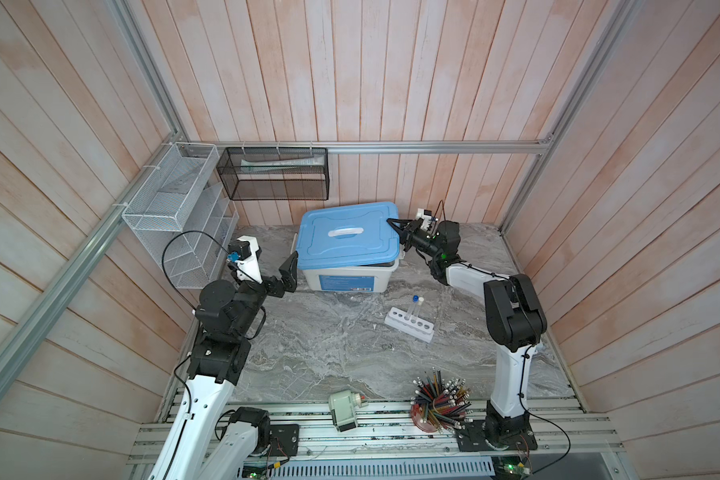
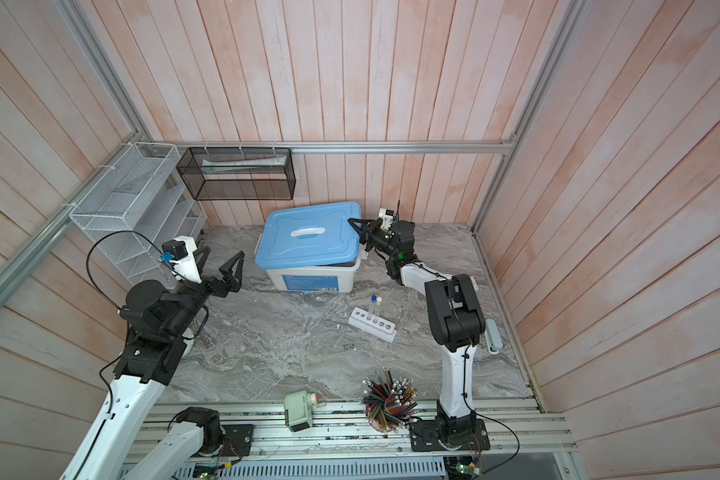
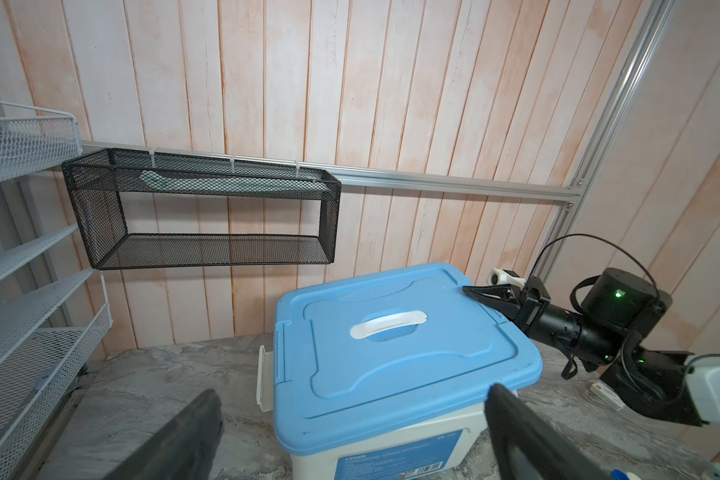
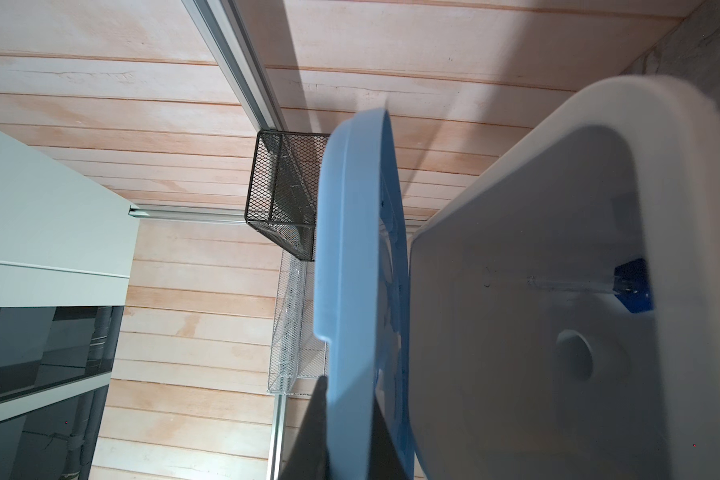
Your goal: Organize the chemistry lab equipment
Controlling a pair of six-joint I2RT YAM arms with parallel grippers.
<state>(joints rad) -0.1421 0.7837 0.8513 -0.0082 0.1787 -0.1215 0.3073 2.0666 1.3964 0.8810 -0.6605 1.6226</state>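
While the right end effector [image 1: 393, 224] is pinched shut on one corner of the blue lid [image 1: 346, 245], I treat that grip as the weak point. It bites only a thin lip at a corner, so the whole lid hangs off to one side of the fingers. In both top views the lid sits tilted, raised on my right arm's side, with a dark gap over the white bin [image 1: 346, 279], and it seems to rest on the bin rim at the other side. If I lift or swing too quickly, I expect the lid to twist in the fingers and slip out. It could also drag the bin across the surface [image 1: 329, 353] by the edge that rests on it.

A dropped lid would fall back onto the bin or slide forward toward the white rack [image 1: 408, 325]. That rack stands near the bin's front, with the two capped tubes [image 1: 414, 308] upright in it. They are tall and light, so I judge that a knock would tip them.

The left end effector [image 2: 221, 257] hangs with its fingers spread wide, empty, just beside the bin's left side. A shove from the bin could drive it into them.

Through the gap, the right wrist view shows the blue-based cylinder [image 4: 578, 286] lying inside the bin, so a slammed lid could jolt it.
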